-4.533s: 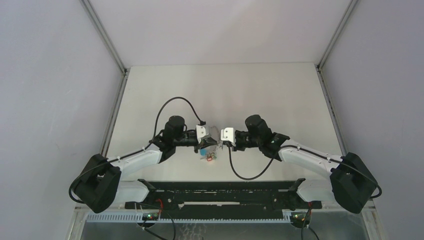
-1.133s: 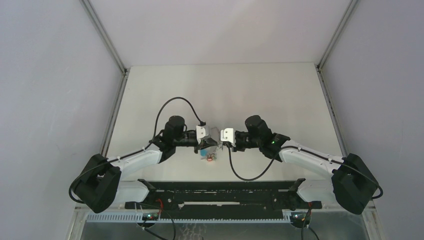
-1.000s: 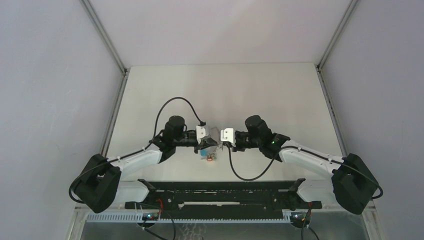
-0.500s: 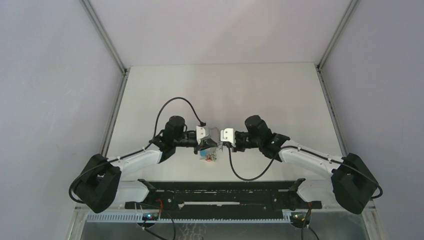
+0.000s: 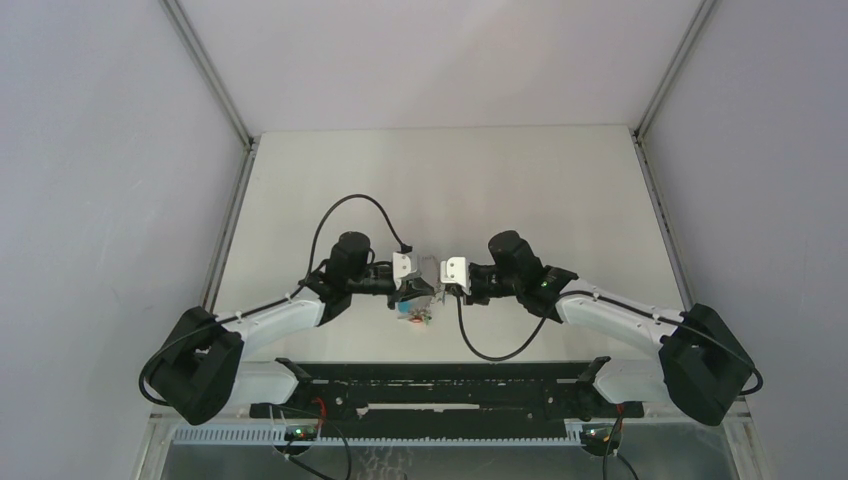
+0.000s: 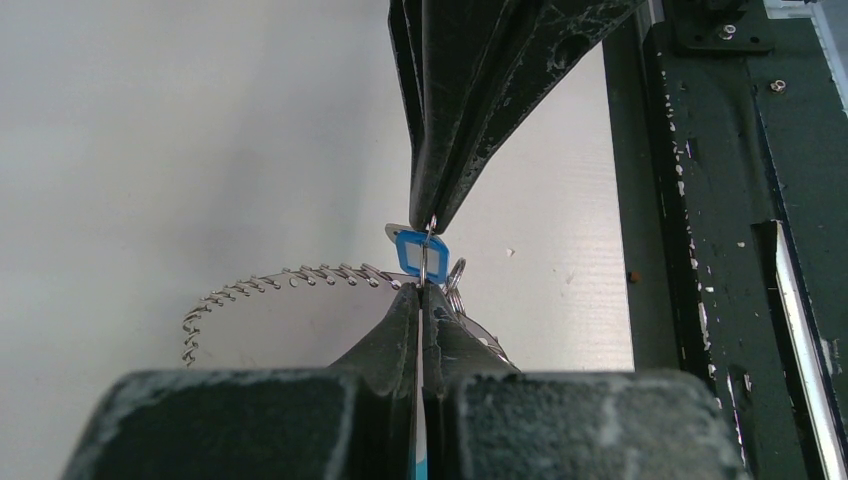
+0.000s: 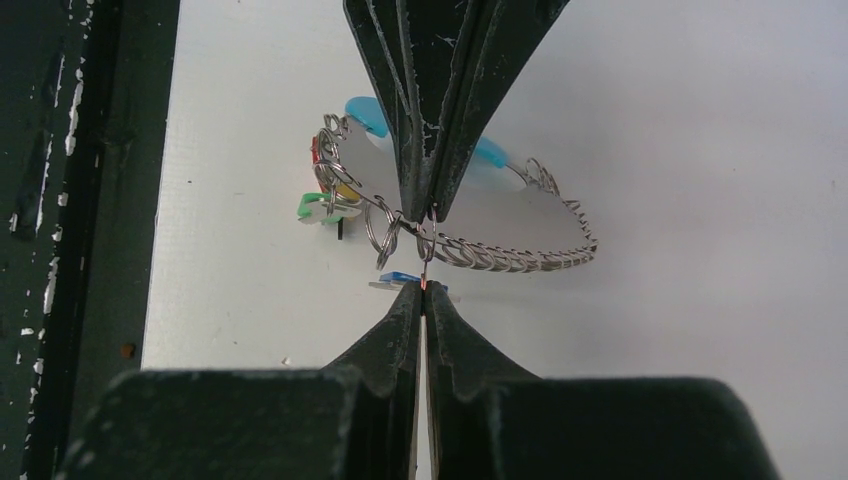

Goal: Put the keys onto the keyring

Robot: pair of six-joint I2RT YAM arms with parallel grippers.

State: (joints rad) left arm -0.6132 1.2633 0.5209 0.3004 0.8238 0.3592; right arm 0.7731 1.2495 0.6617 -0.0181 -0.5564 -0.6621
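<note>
Shows left gripper (image 6: 420, 300) pinched shut on the keyring (image 6: 290, 275) by the near edge of the tabletop (image 5: 500, 180); shows right gripper (image 7: 423, 295) clamped on the blue key (image 7: 402, 283), tip to tip; looks not yet threaded.

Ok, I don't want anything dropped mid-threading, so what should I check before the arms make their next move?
1. Left end effector shut: ok.
2. Blue key right at its tips: ok.
3. Left end effector pinching the key itself, not just a thin wire: no.
4. Right end effector shut on the keyring wire: ok.
5. Blue key already threaded onto the keyring: cannot tell.
6. Coloured keys strung along the keyring: ok.
</note>
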